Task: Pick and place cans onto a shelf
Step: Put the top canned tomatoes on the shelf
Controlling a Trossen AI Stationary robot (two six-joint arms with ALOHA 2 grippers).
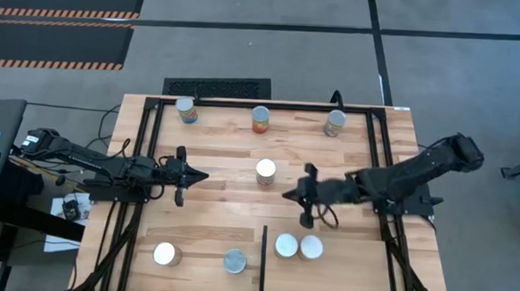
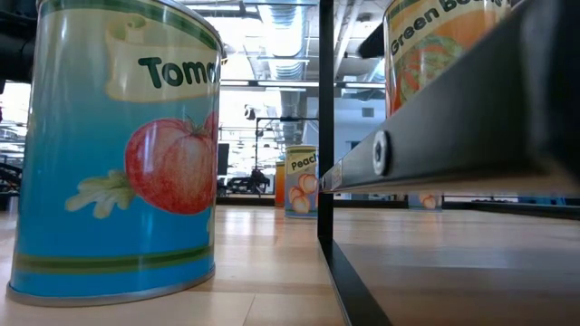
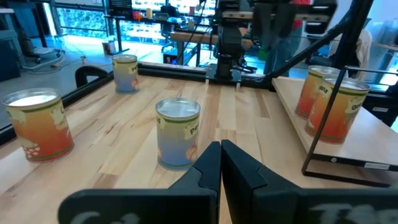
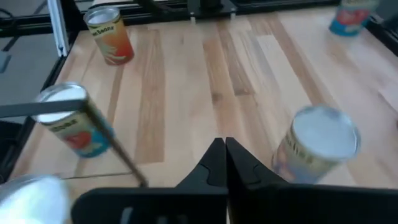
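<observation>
On the shelf (image 1: 325,269), nearest the back edge, you have two cans (image 1: 298,246) placed, touching. The right gripper (image 1: 287,195) hangs just behind them, jaws pressed together and empty. Spread them before descending on the middle can (image 1: 266,171) (upright, standing apart), and grip it squarely. The left gripper (image 1: 203,175) waits beside it, likewise closed. Three cans (image 1: 260,119) line the surface's far edge.
</observation>
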